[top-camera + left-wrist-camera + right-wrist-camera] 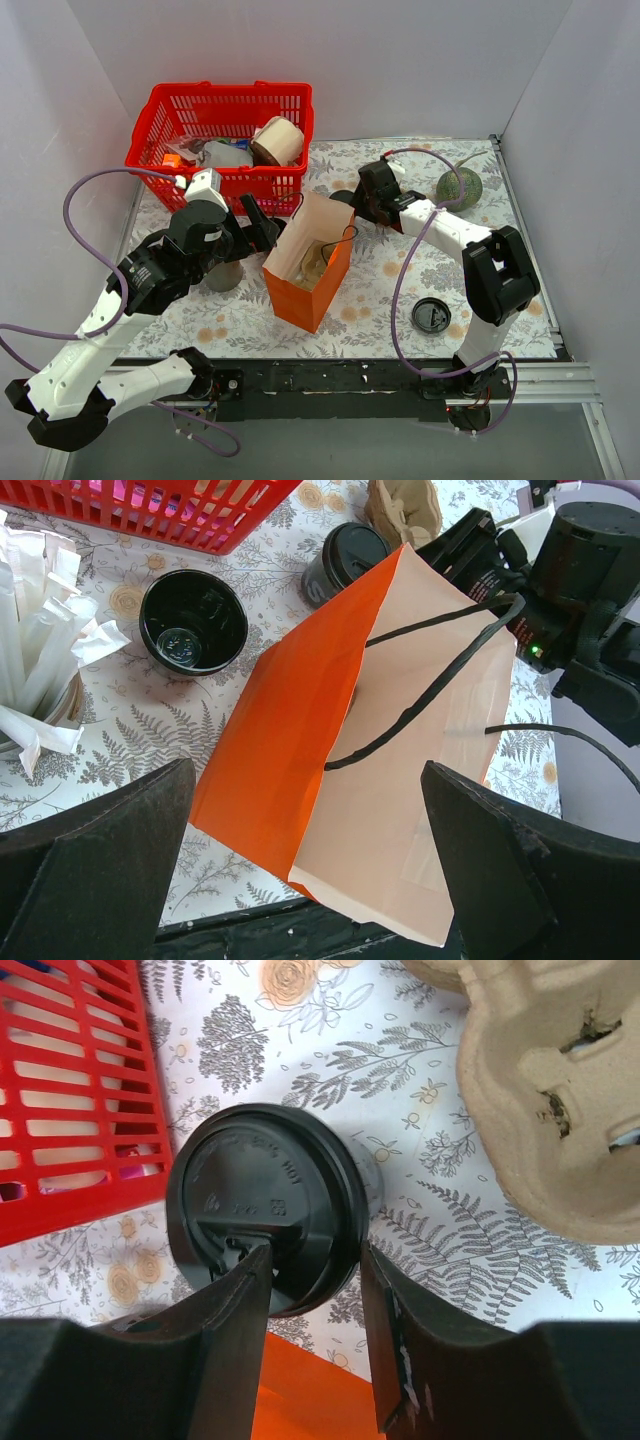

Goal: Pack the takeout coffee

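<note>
A small open black cup with a dark inside stands on the floral mat between the red basket (150, 510) and the orange paper bag (290, 710). In the top view it is hidden under my left arm. My left gripper (310, 880) is wide open and empty, above the near left side of the bag (310, 270). My right gripper (315, 1255) hovers over the takeout coffee, a second black cup with a lid on (265, 1205), behind the bag. Its jaws are a little apart, one finger over the lid, one beside the rim.
A grey cup (222, 275) of white sticks (30, 650) stands left of the bag. A cardboard cup holder (550, 1090) lies right of the lidded cup. A loose flat black lid (431, 315) lies at front right, a green ball (459, 187) at back right. The red basket (230, 90) holds several items.
</note>
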Controlling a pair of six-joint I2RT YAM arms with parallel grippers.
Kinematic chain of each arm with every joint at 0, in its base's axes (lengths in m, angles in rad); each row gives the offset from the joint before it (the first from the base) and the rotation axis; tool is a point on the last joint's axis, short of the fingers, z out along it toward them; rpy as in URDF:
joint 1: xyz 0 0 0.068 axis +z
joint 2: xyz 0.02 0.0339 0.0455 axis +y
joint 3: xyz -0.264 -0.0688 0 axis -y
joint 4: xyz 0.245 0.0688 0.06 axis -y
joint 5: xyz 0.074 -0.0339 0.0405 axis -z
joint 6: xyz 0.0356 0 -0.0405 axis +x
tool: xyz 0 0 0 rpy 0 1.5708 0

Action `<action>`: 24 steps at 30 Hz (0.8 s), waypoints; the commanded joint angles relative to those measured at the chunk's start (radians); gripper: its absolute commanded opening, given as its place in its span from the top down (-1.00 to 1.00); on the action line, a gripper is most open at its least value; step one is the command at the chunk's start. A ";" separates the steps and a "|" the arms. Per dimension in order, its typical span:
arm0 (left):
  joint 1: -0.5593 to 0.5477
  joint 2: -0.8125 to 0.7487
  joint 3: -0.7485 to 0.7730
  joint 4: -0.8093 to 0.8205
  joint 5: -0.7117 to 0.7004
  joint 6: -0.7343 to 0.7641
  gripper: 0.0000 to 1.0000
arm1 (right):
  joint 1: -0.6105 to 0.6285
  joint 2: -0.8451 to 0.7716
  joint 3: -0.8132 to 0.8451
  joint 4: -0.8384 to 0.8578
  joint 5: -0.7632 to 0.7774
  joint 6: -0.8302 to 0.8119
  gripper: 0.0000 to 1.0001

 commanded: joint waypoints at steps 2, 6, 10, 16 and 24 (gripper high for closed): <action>0.005 -0.013 0.005 -0.010 -0.008 0.004 -0.96 | 0.002 -0.010 -0.027 0.012 0.028 0.028 0.08; 0.005 -0.010 0.007 -0.009 -0.005 0.004 -0.96 | 0.002 -0.002 -0.029 0.021 0.020 0.031 0.07; 0.005 -0.004 0.010 -0.009 -0.004 0.004 -0.96 | 0.002 -0.008 -0.033 0.044 0.014 0.034 0.08; 0.005 -0.001 0.016 -0.010 -0.007 0.009 -0.96 | 0.002 -0.008 -0.038 0.061 0.007 0.036 0.31; 0.005 -0.004 0.013 -0.009 -0.011 0.009 -0.96 | 0.002 -0.013 -0.038 0.066 0.013 0.033 0.52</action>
